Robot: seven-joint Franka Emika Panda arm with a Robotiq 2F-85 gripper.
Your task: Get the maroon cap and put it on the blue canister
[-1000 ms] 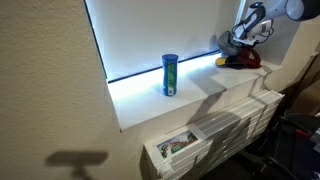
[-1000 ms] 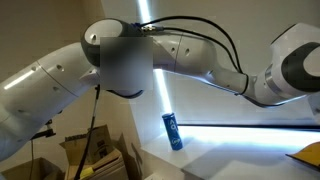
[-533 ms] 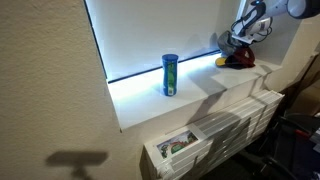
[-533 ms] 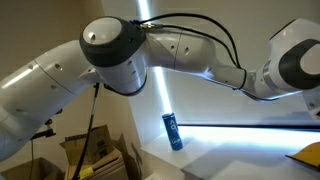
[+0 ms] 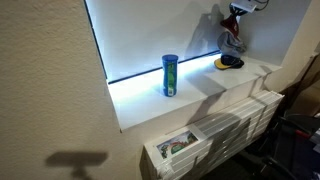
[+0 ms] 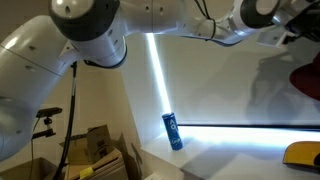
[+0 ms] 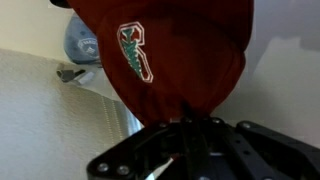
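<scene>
The gripper [image 7: 190,128] is clamped on the maroon cap [image 7: 180,50], which hangs limp above the right end of the sill [image 5: 195,100], high enough, I judge, to pass over the blue canister [image 5: 170,74] standing well apart to its left. The wrist view and exterior view 1 show the pinch on the fabric; both exterior views show the canister, which the wrist view lacks.

White letters show on the blue canister. There is also a stitched emblem [image 7: 135,52] on the front of the maroon cap [image 7: 200,45] in the wrist view. It's white-edged with green and red, and no letters can be made out. The blue canister [image 5: 170,74] has a green-and-white label [image 5: 171,87] low on its side, too small to read.
</scene>
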